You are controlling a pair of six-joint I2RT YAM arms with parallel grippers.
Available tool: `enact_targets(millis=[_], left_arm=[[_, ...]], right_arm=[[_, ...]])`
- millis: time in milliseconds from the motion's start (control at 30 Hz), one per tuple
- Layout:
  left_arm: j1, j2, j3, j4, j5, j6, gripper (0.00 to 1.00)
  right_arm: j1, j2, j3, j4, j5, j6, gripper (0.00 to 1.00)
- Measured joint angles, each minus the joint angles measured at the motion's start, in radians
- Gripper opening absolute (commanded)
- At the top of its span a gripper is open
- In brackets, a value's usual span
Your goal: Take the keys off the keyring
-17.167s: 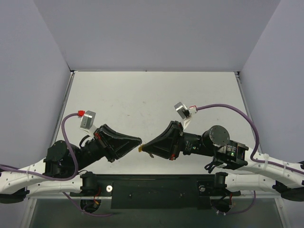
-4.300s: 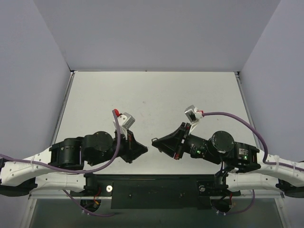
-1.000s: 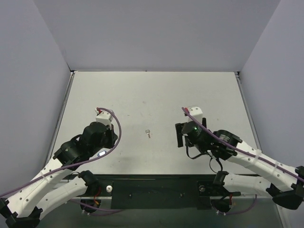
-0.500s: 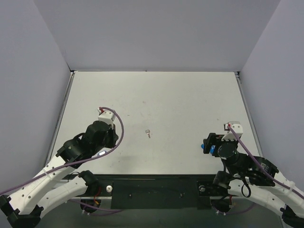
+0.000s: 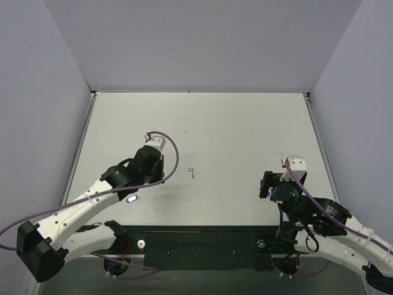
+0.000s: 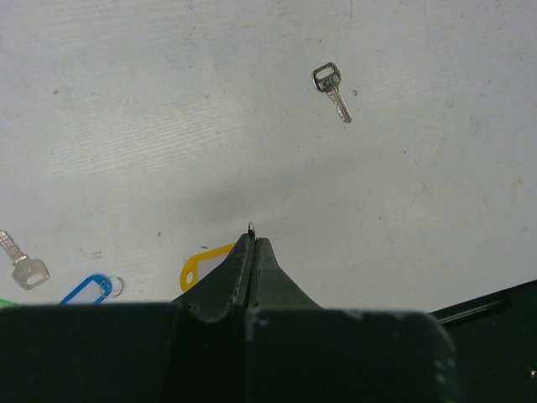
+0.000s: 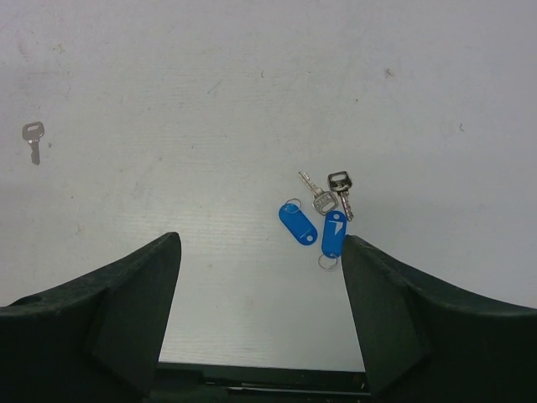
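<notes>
— Left hand (image 6: pixel 252 239)?
— Clamped tight on the keyring (image 6: pixel 204 262), yellow tag peeking out beside its fingers.
— And the key (image 6: pixel 331 88)?
— Loose on the table (image 6: pixel 126 101), well ahead, slightly right. The right hand (image 7: pixel 260 242) gapes wide.

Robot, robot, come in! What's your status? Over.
Left gripper shut on thin metal ring with yellow oval plastic tag. Right gripper open, empty. Small silver metal key off the ring, lying alone on white table. Nothing blocking.
</notes>
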Motion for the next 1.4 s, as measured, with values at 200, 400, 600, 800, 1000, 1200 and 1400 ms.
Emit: enact_targets(millis=[200,400,600,800,1000,1200,1400], left_arm=[[0.051,0.185,0.104,0.056,0.027,0.001,0.00],[0.122,0.301,0.243,0.108,0.091,0.000,0.80],[0.134,0.313,0.280,0.121,0.137,-0.007,0.83],[0.143,0.266,0.294,0.096,0.145,0.011,0.86],[0.148,0.097,0.272,0.031,0.105,0.058,0.87],[0.149,-0.151,0.132,-0.013,0.067,0.081,0.88],[0.149,-0.330,-0.008,-0.033,0.066,0.080,0.88]], right_arm=[[0.004,0.003,0.000,0.001,-0.003,-0.004,0.73],[0.008,0.003,0.000,0.001,-0.004,-0.004,0.73],[0.016,0.003,0.000,0.001,-0.004,-0.004,0.74],[0.020,0.020,0.000,0.001,-0.005,-0.004,0.74],[0.032,0.031,0.000,0.001,-0.013,-0.001,0.75],[0.032,0.005,0.000,0.001,0.005,0.034,0.77],[0.032,-0.084,0.000,0.002,0.019,0.048,0.90]])
